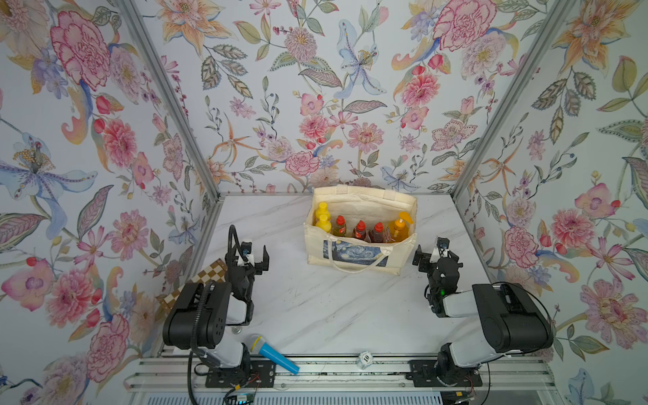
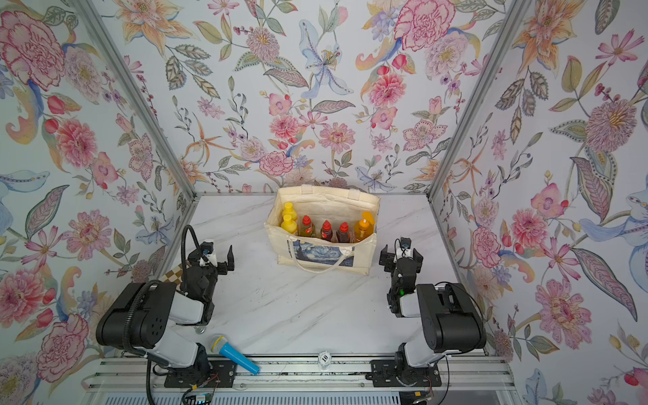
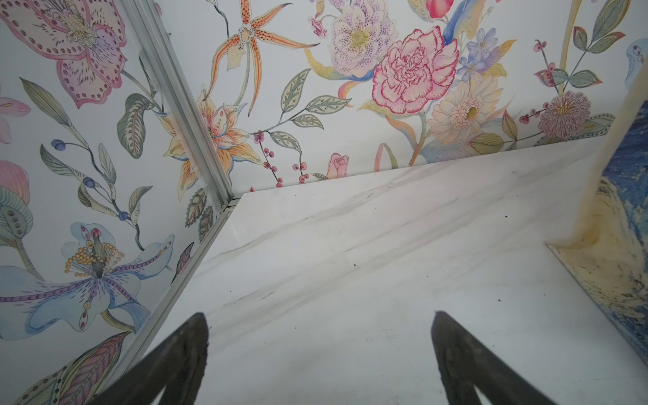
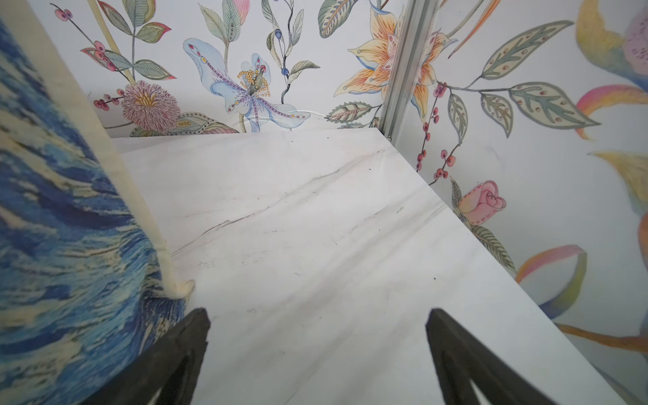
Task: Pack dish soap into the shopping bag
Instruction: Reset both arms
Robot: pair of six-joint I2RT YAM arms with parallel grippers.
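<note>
Where both top views look down: the shopping bag (image 1: 315, 245) (image 2: 277, 242) stands open at the back of the marble table (image 1: 333, 308), and the dish soap (image 1: 360, 229) (image 2: 326, 229), six bottles, stands upright inside it.
Top views, arms: left gripper (image 1: 249, 261) and right gripper (image 1: 436, 259) flank the bag, apart from it, jaws spread wide, empty.
Left wrist: left gripper (image 3: 318, 315) is wide over the table, with the bag's blue print alongside.
Right wrist: right gripper (image 4: 317, 312) is wide, nothing between the jaws, one finger near the bag's corner.
</note>
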